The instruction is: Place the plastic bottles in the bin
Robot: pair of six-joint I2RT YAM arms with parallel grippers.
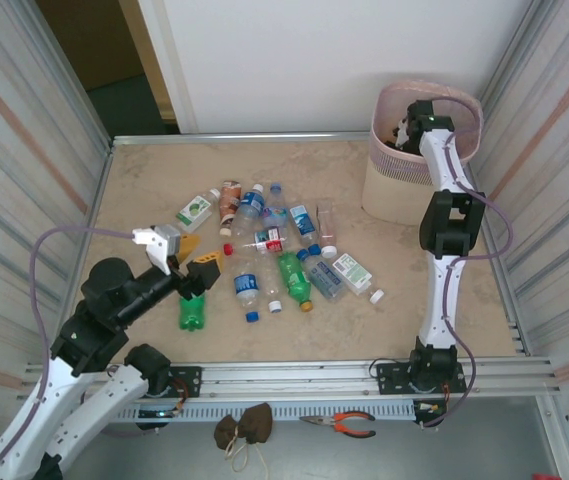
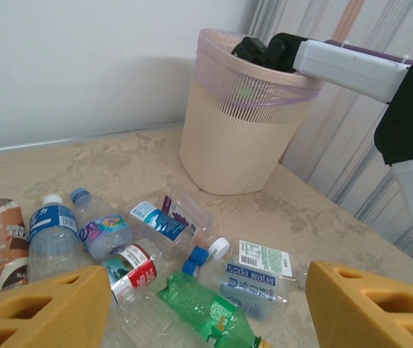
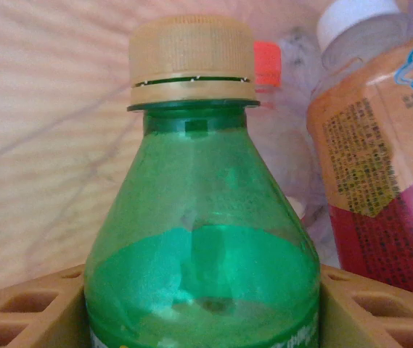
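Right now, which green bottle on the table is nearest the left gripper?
The green bottle lying alone at the pile's near-left edge, beside the left gripper; the orange-capped green bottle lies mid-pile.

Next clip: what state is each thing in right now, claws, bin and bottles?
bin: upright, lined, bottles inside.
bottles on the table: lying on their sides, not yet binned.
left claw: open, empty, above the bottles on the table.
right claw: inside the bin, letting go of the gold-capped green bottle.
gold-capped green bottle: capped, being released.
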